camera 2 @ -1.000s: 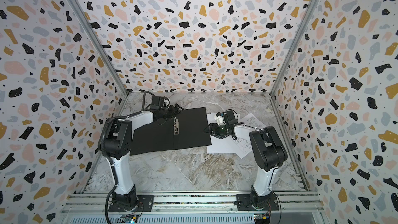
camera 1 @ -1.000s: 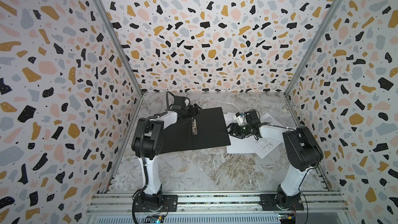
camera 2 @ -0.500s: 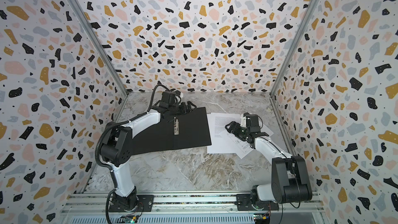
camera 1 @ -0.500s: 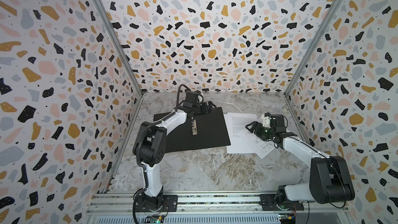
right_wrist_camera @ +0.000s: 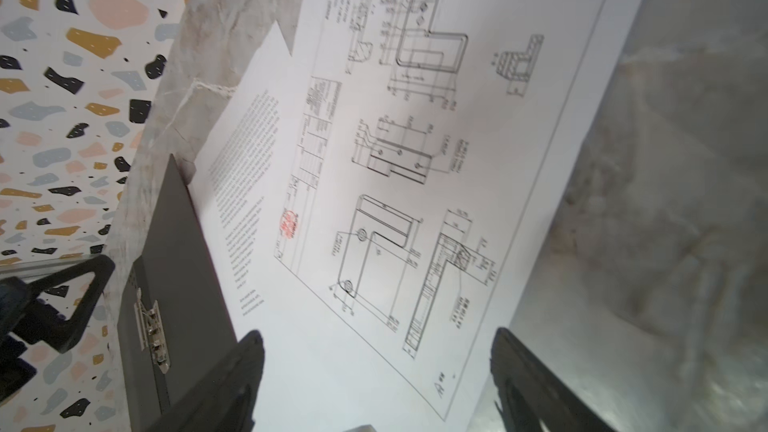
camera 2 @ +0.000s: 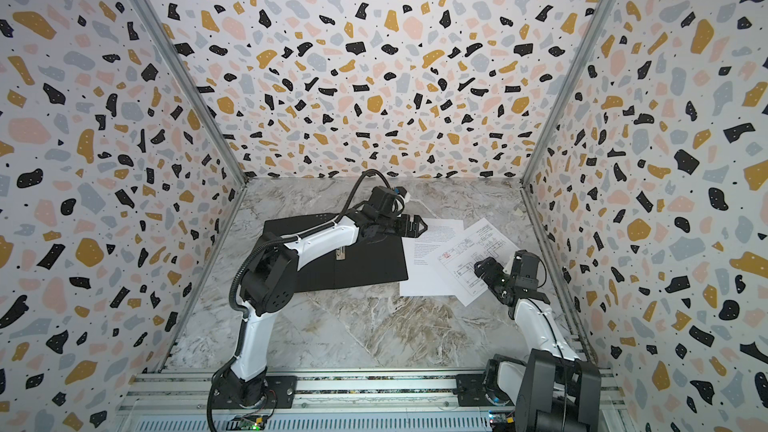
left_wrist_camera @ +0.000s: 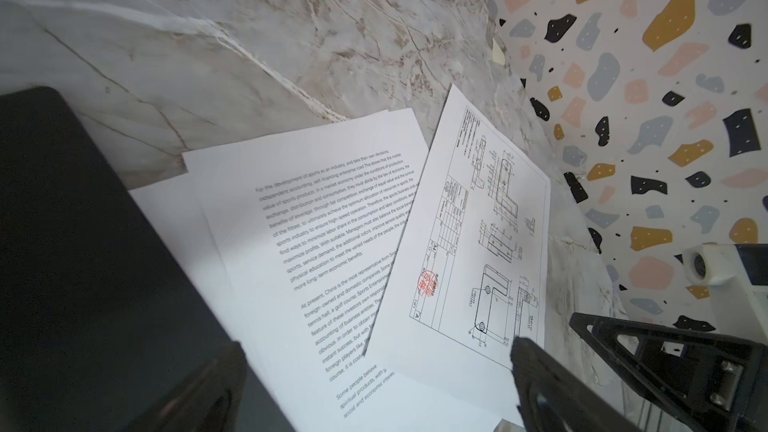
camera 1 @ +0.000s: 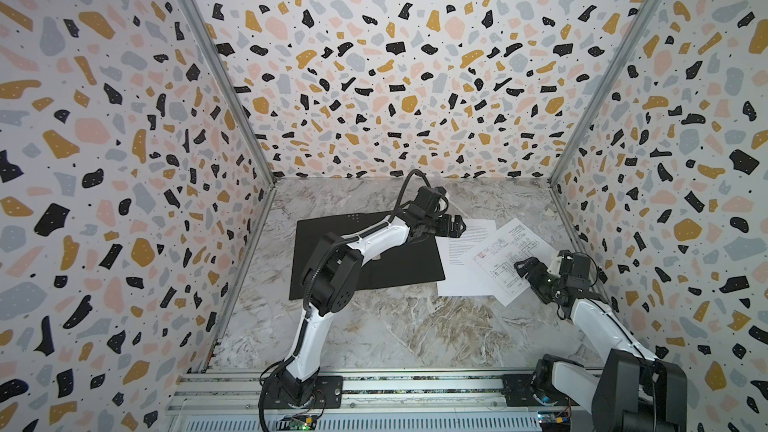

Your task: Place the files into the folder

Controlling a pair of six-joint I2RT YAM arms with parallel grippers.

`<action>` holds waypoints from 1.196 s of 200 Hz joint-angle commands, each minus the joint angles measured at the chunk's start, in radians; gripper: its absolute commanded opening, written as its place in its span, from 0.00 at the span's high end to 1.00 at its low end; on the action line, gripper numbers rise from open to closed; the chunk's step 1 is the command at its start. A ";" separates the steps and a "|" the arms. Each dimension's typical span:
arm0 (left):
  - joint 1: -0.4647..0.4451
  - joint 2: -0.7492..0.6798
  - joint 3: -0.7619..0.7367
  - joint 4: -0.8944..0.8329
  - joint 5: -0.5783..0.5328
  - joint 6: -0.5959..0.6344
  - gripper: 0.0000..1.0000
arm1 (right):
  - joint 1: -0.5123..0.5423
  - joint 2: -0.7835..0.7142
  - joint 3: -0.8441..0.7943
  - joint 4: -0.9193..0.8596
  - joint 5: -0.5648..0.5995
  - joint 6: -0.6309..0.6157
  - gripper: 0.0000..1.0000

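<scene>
The folder (camera 1: 365,257) (camera 2: 361,263) lies open on the table, black inside up, with a metal clip (right_wrist_camera: 151,334) at its middle. To its right lie the files: a text sheet (camera 1: 459,268) (left_wrist_camera: 311,222), and a diagram sheet (camera 1: 505,257) (right_wrist_camera: 415,160) with a red stamp overlapping it at an angle. My left gripper (camera 1: 457,226) (left_wrist_camera: 376,347) hangs open over the folder's far right edge and the text sheet, holding nothing. My right gripper (camera 1: 521,268) (right_wrist_camera: 378,336) stands open just above the diagram sheet's near right part, also empty.
Terrazzo-patterned walls close in the marble table (camera 1: 395,326) on three sides; the right wall (camera 1: 665,243) runs close to the sheets and the right arm. An aluminium rail (camera 1: 415,388) with both arm bases runs along the front edge.
My left gripper has swept right across the folder to its edge by the sheets. My right gripper has drawn back from the folder's edge to the diagram sheet's right part, opening wider.
</scene>
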 commanded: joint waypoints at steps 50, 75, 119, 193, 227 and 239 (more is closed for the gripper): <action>-0.052 0.049 0.011 -0.064 -0.009 0.068 0.00 | -0.032 -0.039 -0.099 0.024 -0.056 -0.002 0.14; -0.070 0.080 0.037 -0.089 0.006 0.080 0.00 | -0.037 -0.010 -0.138 0.093 -0.106 0.011 0.14; -0.082 0.107 0.040 -0.097 0.025 0.082 0.00 | -0.046 0.029 -0.149 0.156 -0.139 0.005 0.16; -0.117 0.213 0.149 -0.129 0.040 0.080 0.00 | -0.076 0.048 -0.155 0.211 -0.223 -0.002 0.22; -0.127 0.241 0.168 -0.144 0.040 0.083 0.00 | -0.093 0.030 -0.142 0.219 -0.255 -0.005 0.26; -0.128 0.242 0.164 -0.144 0.035 0.089 0.00 | -0.095 0.027 -0.145 0.240 -0.269 0.001 0.27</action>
